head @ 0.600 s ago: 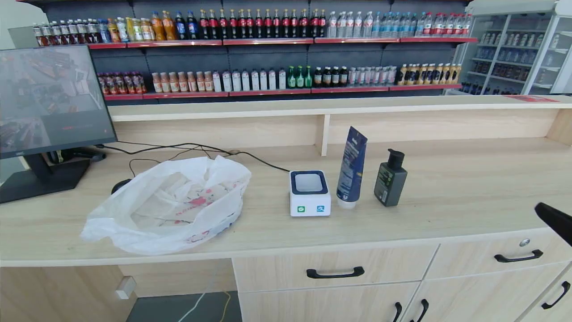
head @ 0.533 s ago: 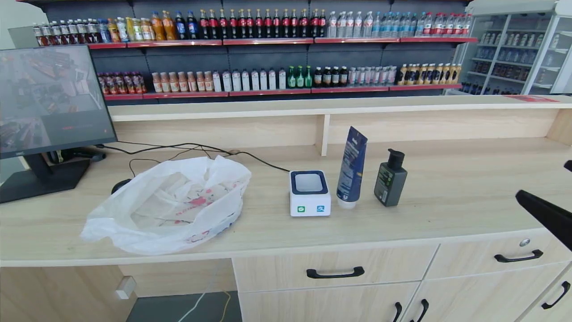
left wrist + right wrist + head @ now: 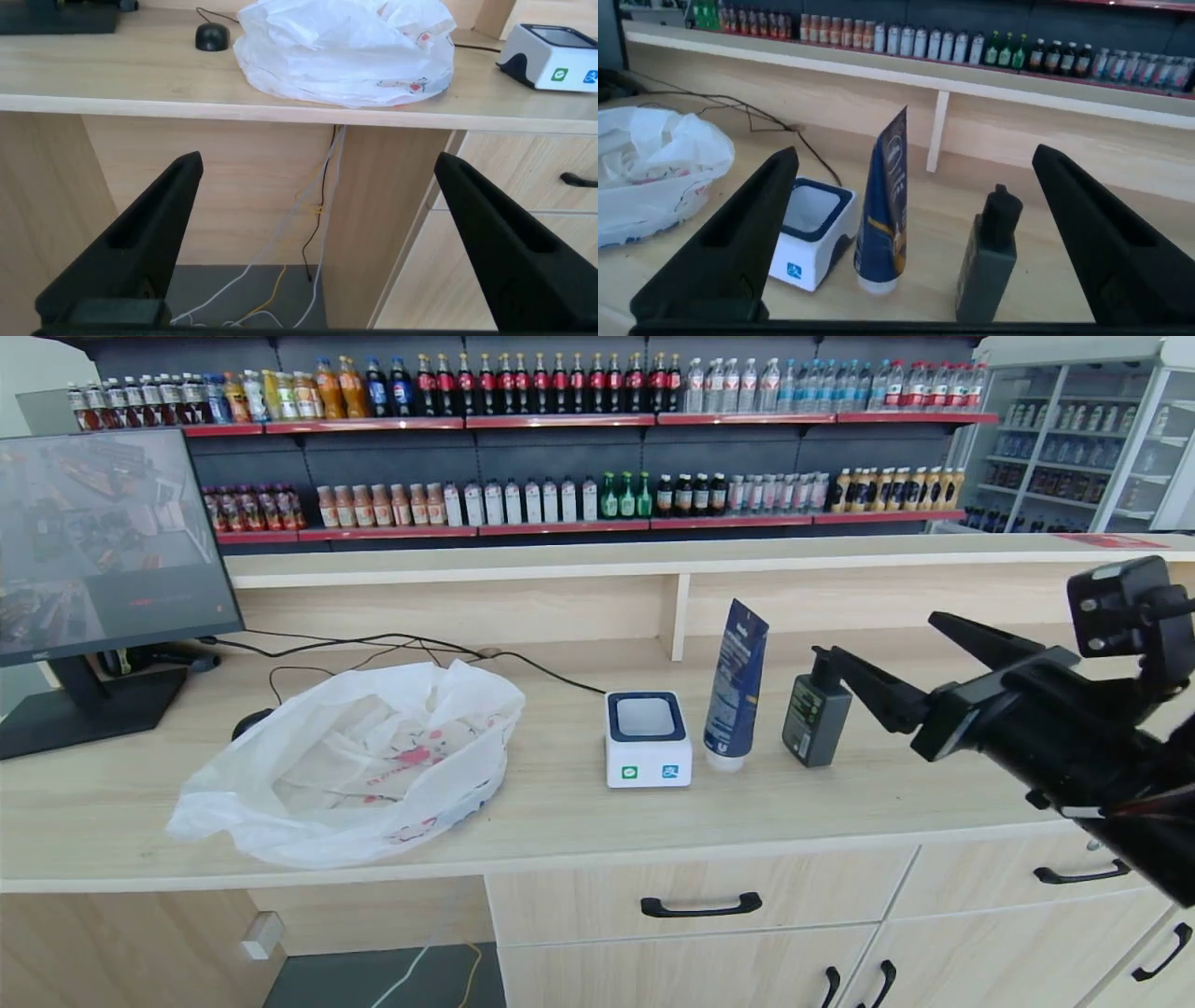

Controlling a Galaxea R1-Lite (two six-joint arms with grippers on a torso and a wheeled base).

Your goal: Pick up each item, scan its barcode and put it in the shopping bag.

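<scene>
Right tool [image 3: 882,637]: held spread wide near the bottle [image 3: 816,719].
Left tool [image 3: 318,161]: held spread wide below the table [image 3: 187,98] edge.

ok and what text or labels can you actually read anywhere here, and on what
No words or numbers are legible.
scanner: two small square signs on the front, one green, one blue; no readable text.
blue tube: white print, too blurred.
pump bottle: label print too small.
bag: red marks, not legible.
monitor: a red line of text, too small.
shelf bottles: labels too small.
</scene>
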